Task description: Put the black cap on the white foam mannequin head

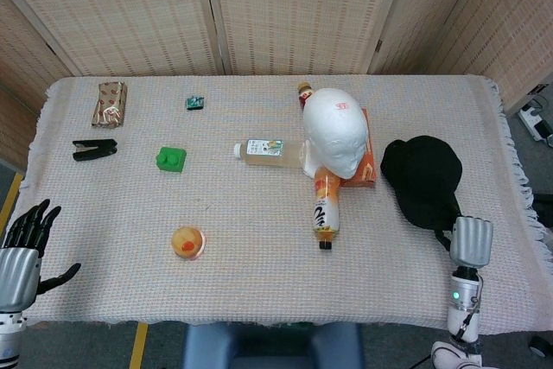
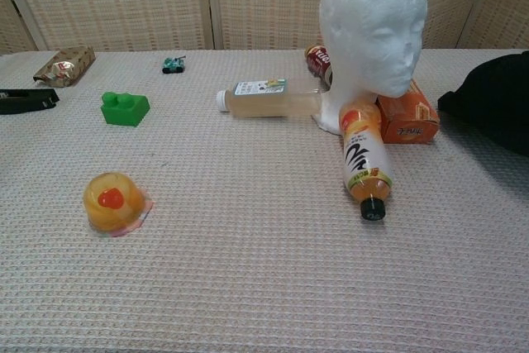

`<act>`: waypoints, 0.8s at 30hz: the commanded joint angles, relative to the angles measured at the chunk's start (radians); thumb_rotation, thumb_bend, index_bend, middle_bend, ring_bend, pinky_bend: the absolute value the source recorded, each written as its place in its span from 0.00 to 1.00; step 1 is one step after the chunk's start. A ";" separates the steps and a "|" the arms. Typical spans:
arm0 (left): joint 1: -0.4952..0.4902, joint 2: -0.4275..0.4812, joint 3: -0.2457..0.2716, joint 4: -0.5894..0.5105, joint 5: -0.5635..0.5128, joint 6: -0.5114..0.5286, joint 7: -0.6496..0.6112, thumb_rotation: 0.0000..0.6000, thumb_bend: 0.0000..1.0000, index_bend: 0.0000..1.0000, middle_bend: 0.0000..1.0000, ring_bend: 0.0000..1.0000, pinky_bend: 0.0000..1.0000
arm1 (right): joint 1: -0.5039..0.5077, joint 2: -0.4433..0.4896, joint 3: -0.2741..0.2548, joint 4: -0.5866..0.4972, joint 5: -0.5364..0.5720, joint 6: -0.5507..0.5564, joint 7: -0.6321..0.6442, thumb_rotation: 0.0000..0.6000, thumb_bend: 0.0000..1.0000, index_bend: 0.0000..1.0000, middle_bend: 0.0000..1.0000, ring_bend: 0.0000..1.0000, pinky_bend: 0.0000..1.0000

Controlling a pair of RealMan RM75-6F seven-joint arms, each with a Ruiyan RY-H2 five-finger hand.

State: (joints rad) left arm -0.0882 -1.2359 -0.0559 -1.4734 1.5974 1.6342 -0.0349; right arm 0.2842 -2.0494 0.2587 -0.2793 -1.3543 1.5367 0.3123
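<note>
The white foam mannequin head (image 1: 335,134) stands upright right of the table's middle; the chest view shows its face (image 2: 376,26) turned to the right. To its right the black cap (image 1: 423,181) hangs a little off the cloth, its edge visible at the chest view's right border (image 2: 496,97) with a shadow beneath. My right hand (image 1: 470,242) grips the cap's near edge; its fingers are mostly hidden. My left hand (image 1: 23,251) hovers at the front left table edge, fingers spread, holding nothing.
An orange drink bottle (image 1: 326,205) lies in front of the mannequin head, a pale bottle (image 1: 266,149) to its left, an orange box (image 1: 366,162) and a can (image 1: 304,92) behind it. A jelly cup (image 1: 187,242), green block (image 1: 170,159), black clip (image 1: 93,149), snack packet (image 1: 110,102) and small toy (image 1: 195,102) lie leftward.
</note>
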 commanded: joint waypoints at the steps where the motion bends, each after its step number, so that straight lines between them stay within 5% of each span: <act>1: 0.000 0.000 0.000 0.000 0.001 -0.001 0.003 1.00 0.15 0.00 0.00 0.00 0.15 | 0.016 0.034 0.034 -0.038 0.027 0.015 0.011 1.00 0.48 0.70 1.00 1.00 1.00; 10: -0.002 -0.004 0.000 0.005 0.000 -0.006 0.013 1.00 0.15 0.00 0.00 0.00 0.15 | 0.084 0.137 0.163 -0.178 0.125 -0.004 0.000 1.00 0.48 0.74 1.00 1.00 1.00; 15: -0.003 -0.008 0.000 0.008 -0.003 -0.011 0.021 1.00 0.15 0.00 0.00 0.00 0.15 | 0.108 0.163 0.192 -0.227 0.143 -0.005 -0.016 1.00 0.48 0.75 1.00 1.00 1.00; 24: -0.008 -0.014 -0.008 0.014 -0.026 -0.031 0.036 1.00 0.15 0.00 0.00 0.00 0.15 | 0.258 0.221 0.295 -0.403 0.149 0.083 -0.101 1.00 0.48 0.75 1.00 1.00 1.00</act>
State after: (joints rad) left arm -0.0958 -1.2495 -0.0631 -1.4604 1.5730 1.6045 0.0006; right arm 0.5075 -1.8510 0.5286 -0.6280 -1.2009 1.5870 0.2506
